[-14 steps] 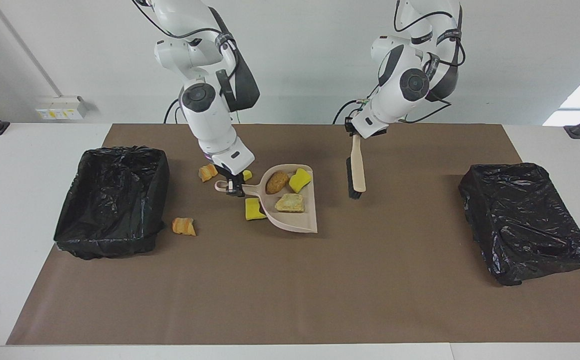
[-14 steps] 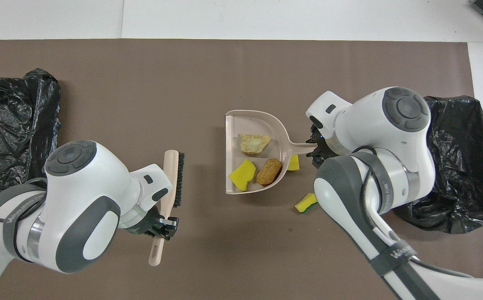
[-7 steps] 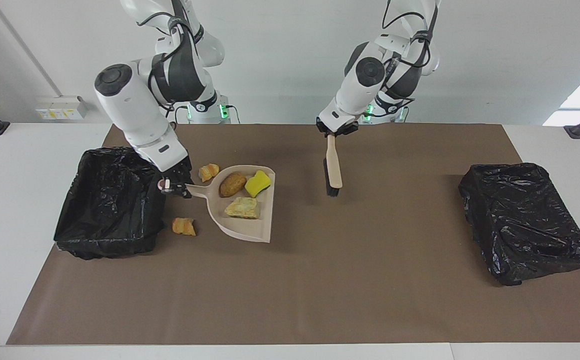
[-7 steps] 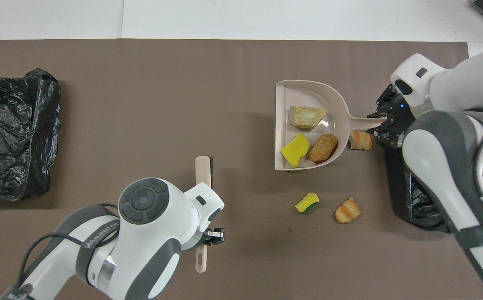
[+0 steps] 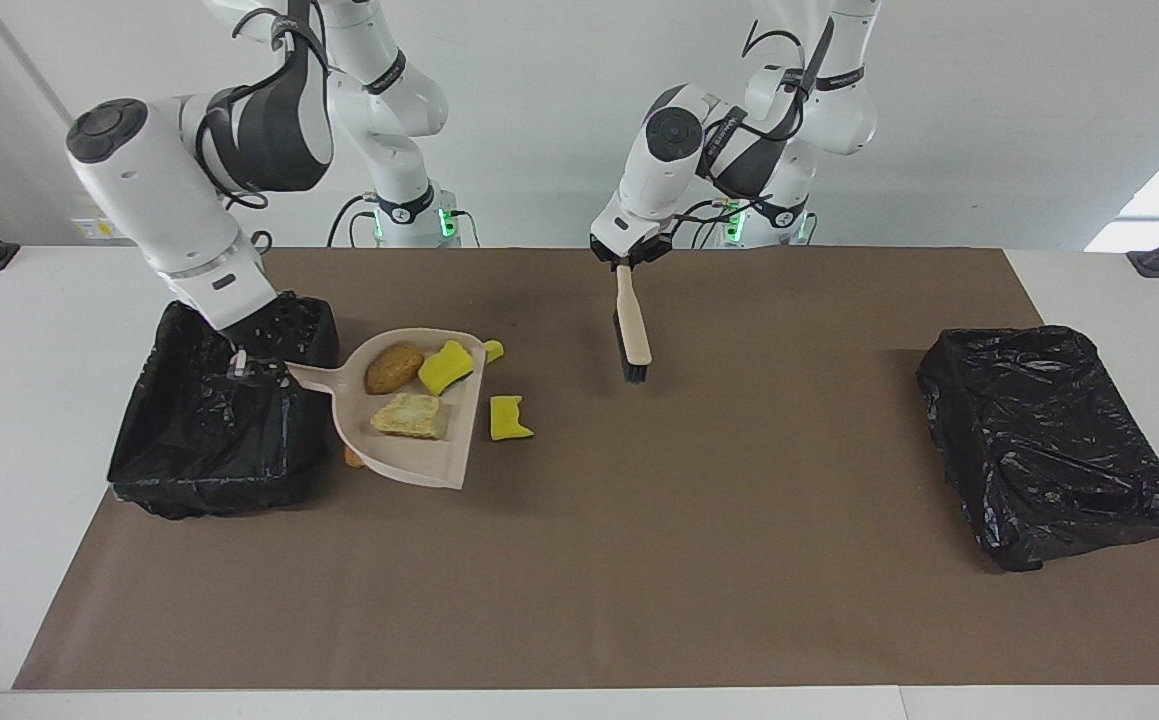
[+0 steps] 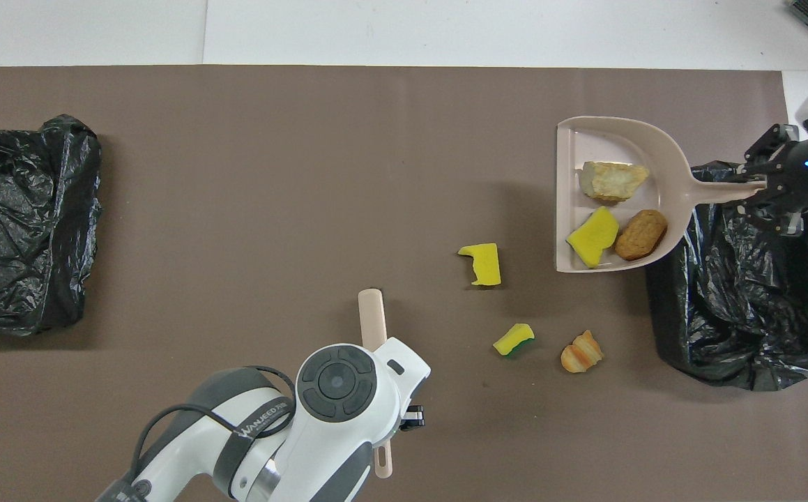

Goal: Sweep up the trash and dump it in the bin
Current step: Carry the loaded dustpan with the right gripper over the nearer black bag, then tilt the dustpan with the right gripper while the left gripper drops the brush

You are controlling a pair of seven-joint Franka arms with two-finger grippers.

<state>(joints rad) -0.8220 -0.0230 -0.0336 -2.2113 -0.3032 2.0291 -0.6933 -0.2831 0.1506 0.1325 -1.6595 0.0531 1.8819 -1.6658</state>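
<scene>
Now the dumping step is in hand. The right tool pinches the end of the dustpan handle and carries the pan, raised off the desk, with its handle end over the rim of the black-lined bin at the right arm's end of the desk. Three pieces ride in the pan: a brown bread chunk, a yellow sponge piece and a pale crusty chunk. The pan looks close to level, so nothing has gone in yet.

The dustpan's long axis runs along the desk's length: the handle points at the bin, the wide open mouth points toward the middle of the desk and the left arm's end. As I read it, the next move calls for bringing the body of the pan fully over the bin and tipping it so the pieces slide out; with the mouth facing away from the bin, the pan must turn or roll, or the load may spill onto the mat.

More trash lies loose on the mat: a yellow sponge block, a small green-backed sponge bit and a croissant-like piece, the last two nearer the robots.

The left tool pinches the brush partway along its handle; the brush is held nearly level, bristles down, over the mat's middle, waiting.
</scene>
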